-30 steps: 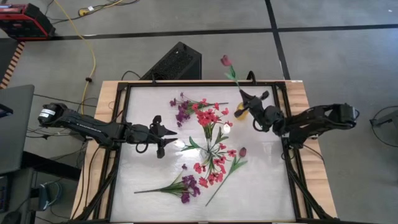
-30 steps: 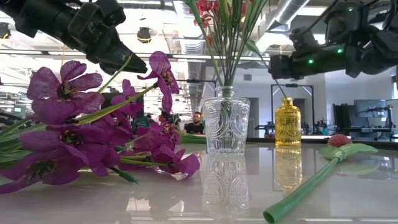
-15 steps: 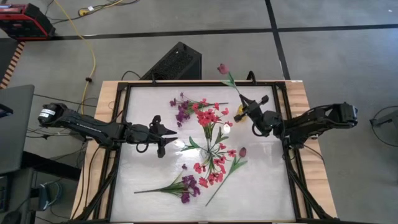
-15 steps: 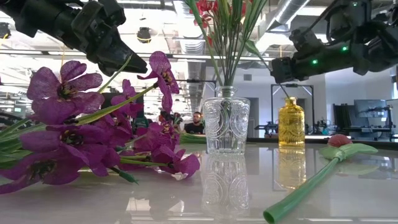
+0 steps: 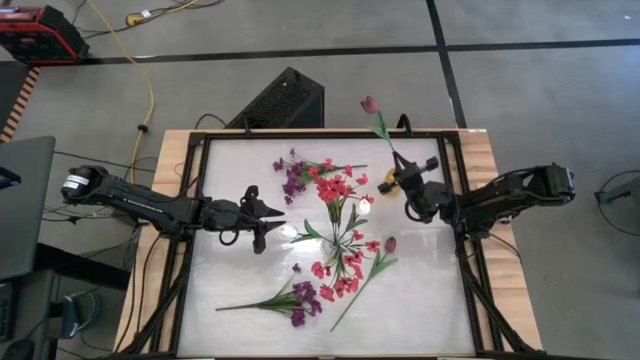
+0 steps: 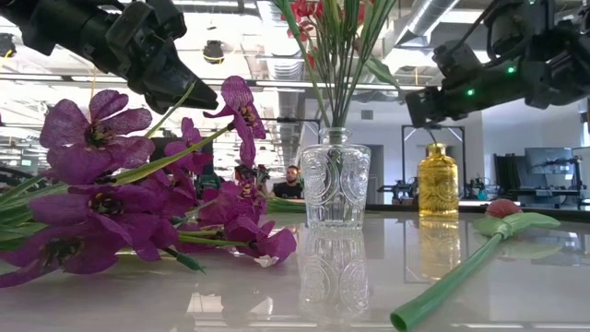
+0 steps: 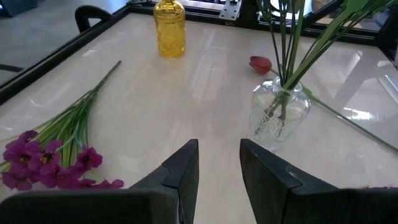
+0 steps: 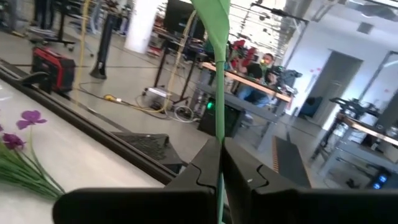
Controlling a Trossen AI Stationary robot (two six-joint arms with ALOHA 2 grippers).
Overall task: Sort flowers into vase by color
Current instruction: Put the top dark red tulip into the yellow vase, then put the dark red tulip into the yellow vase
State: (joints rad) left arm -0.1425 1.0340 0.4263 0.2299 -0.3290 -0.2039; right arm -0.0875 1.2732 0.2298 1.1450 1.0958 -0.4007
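High view: we note the right gripper (image 5: 412, 172) clamped on the stalk of a maroon tulip (image 5: 369, 104) above the yellow bottle vase (image 5: 387, 181), bud up, presumably for lowering stalk-first. The left gripper (image 5: 268, 221) waits, fingers parted and empty, beside the clear glass vase (image 7: 279, 115) of red stems. No legible writing or labels.
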